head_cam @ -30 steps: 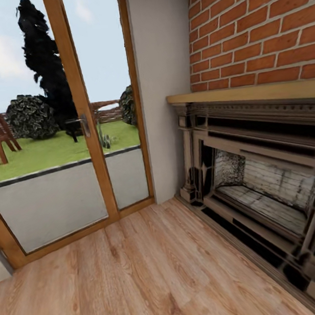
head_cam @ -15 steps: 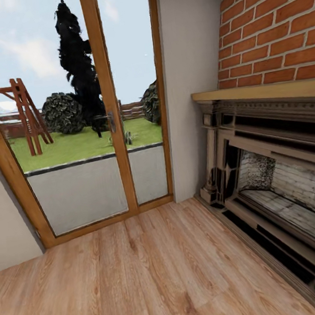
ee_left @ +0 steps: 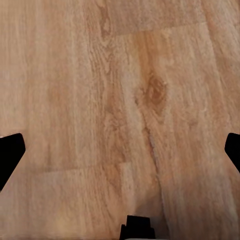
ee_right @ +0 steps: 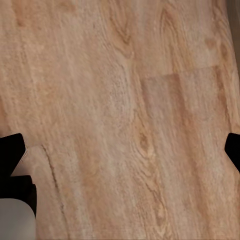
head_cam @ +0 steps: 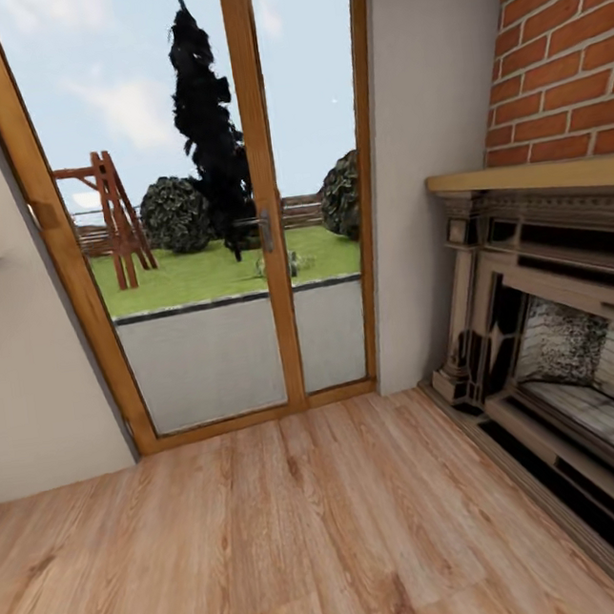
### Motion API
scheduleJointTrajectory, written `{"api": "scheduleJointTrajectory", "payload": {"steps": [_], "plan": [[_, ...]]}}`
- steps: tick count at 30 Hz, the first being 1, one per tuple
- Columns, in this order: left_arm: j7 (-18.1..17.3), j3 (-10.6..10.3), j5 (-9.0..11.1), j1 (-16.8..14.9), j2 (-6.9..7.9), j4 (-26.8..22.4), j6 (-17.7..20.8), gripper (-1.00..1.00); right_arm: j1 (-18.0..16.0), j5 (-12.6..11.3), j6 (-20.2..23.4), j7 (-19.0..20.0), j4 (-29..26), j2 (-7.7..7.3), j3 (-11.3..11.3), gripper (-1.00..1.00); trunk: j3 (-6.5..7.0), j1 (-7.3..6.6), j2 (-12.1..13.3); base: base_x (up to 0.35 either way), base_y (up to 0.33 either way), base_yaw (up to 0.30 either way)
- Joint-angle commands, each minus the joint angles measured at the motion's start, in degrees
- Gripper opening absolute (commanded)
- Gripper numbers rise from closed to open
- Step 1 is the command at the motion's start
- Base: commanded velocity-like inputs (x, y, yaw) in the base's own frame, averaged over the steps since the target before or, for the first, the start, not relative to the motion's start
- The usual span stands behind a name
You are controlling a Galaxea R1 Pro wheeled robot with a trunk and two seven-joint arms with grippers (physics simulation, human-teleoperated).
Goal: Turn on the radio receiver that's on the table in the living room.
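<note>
While I face a glass door (head_cam: 228, 211) and fireplace (head_cam: 562, 352), no radio or worktop appears; both grippers hang spread, empty, above floor (head_cam: 307, 538). Judging ahead: light, rigid; press, don't squeeze.

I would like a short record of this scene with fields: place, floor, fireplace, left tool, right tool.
place: facing a glass door with a wooden frame, garden outside
floor: light wood planks
fireplace: dark, ornate, at the right, under a red brick wall
left tool: open, over bare floor, holding nothing
right tool: open, over bare floor, holding nothing
</note>
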Motion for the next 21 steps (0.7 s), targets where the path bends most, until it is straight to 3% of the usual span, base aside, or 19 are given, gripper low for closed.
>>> {"api": "scheduleJointTrajectory", "payload": {"steps": [1, 21], "plan": [[0.0, 0.0, 0.0, 0.0, 0.00, 0.0, 0.0, 1.00, 0.0, 0.0, 0.0, 0.0, 0.0, 0.01, 0.0, 1.00, 0.00, 0.00, 0.0, 0.000, 0.000, 0.300], [-0.2, 0.0, 0.4, 0.0, -0.14, 0.0, -0.1, 1.00, 0.0, 0.0, 0.0, 0.0, 0.0, 0.14, 0.0, 1.00, 0.00, 0.00, 0.0, 0.000, 0.000, 0.300]]}}
